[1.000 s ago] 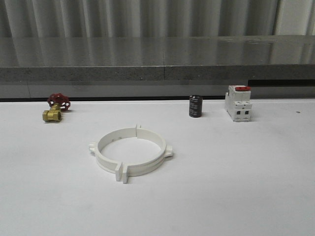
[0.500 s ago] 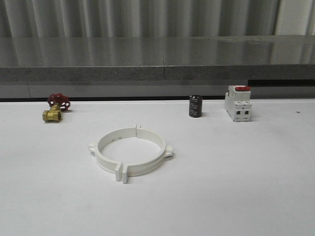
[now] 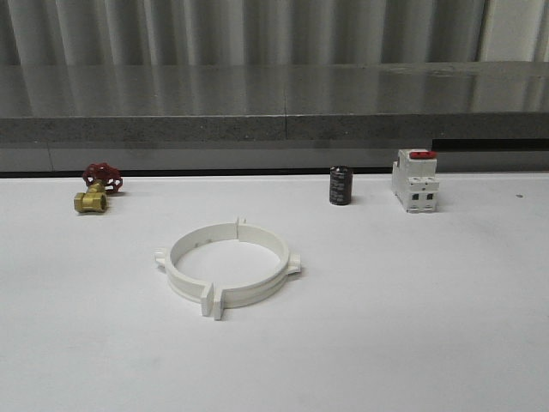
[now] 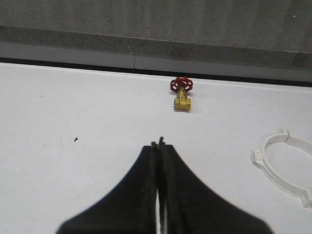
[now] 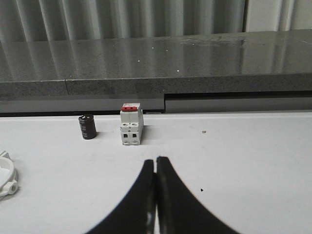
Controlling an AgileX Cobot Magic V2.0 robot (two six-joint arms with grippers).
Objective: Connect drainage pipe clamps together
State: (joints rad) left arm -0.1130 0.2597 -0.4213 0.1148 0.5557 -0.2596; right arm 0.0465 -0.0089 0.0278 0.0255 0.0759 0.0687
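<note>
The two white drainage pipe clamps lie flat on the white table, set end to end as one wide ring, their end tabs side by side at the near and far joints. Part of that ring shows in the left wrist view, and a sliver of it in the right wrist view. My left gripper is shut on nothing, over bare table well short of the ring. My right gripper is shut and empty too, over bare table with the breaker beyond its tips.
A brass valve with a red handwheel sits at the back left. A black cylinder and a white breaker with a red top stand at the back right. A grey ledge runs along the table's far edge.
</note>
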